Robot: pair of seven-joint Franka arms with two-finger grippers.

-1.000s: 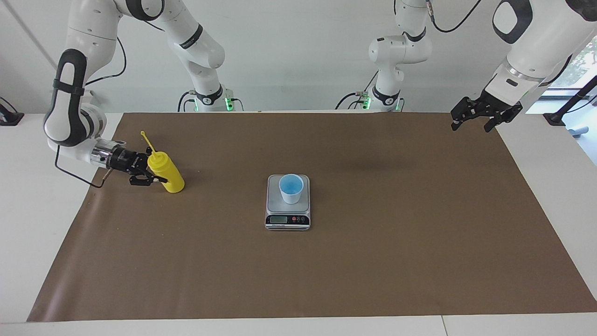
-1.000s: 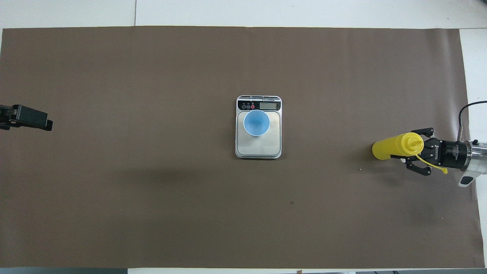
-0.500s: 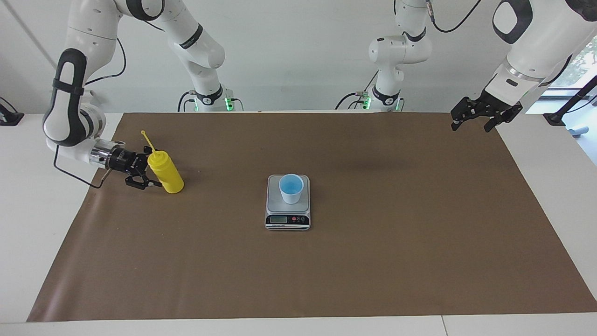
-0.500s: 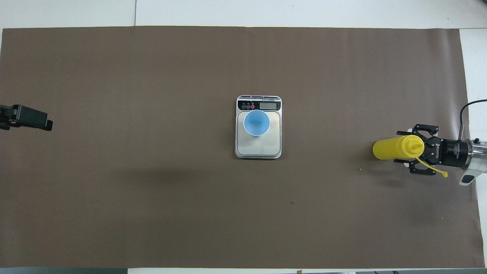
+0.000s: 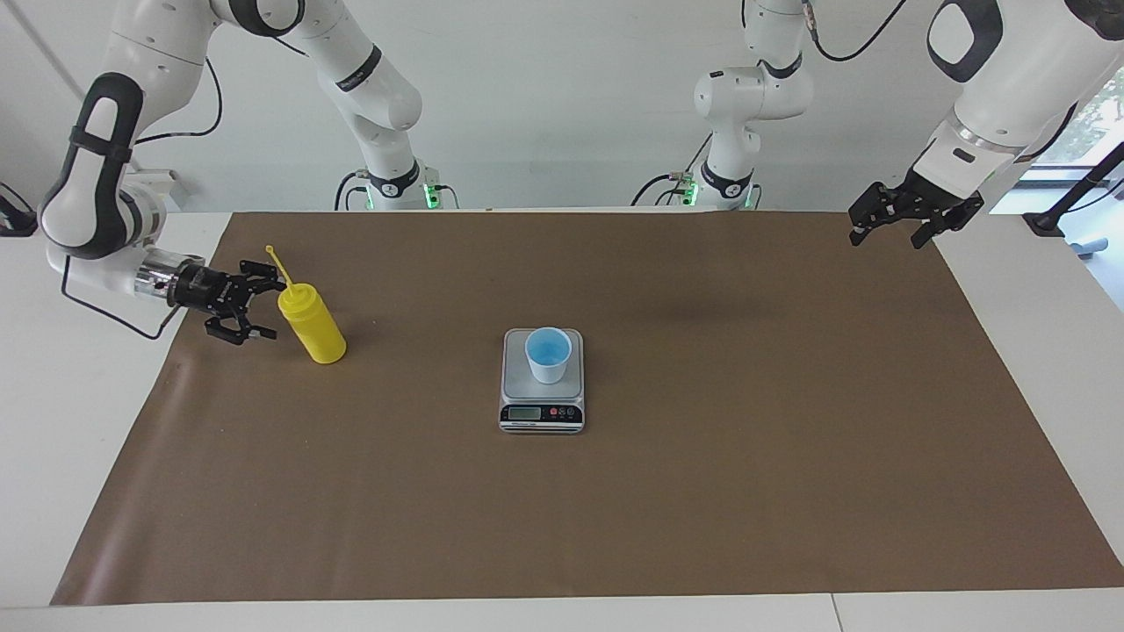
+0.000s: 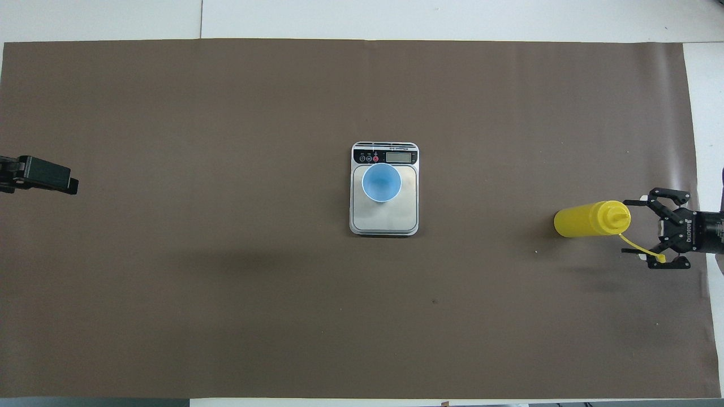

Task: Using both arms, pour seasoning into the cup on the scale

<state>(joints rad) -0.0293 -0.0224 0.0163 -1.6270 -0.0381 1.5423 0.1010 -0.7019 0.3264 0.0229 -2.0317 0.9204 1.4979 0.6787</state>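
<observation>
The yellow seasoning bottle (image 5: 313,326) (image 6: 588,221) stands upright on the brown mat toward the right arm's end of the table, its cap strand sticking up. My right gripper (image 5: 266,308) (image 6: 634,228) is open just beside the bottle, its fingers clear of it and holding nothing. The light blue cup (image 5: 548,354) (image 6: 382,182) sits upright on the silver scale (image 5: 542,392) (image 6: 384,217) at the middle of the mat. My left gripper (image 5: 890,229) (image 6: 45,176) hangs open and empty over the mat's edge at the left arm's end, waiting.
A brown mat (image 5: 702,491) (image 6: 226,282) covers most of the white table. Nothing else stands on it besides the bottle and the scale with the cup.
My right gripper has opened, let go of the seasoning bottle and drawn back from it toward the table's end. The bottle stays standing. The left arm has barely moved.
</observation>
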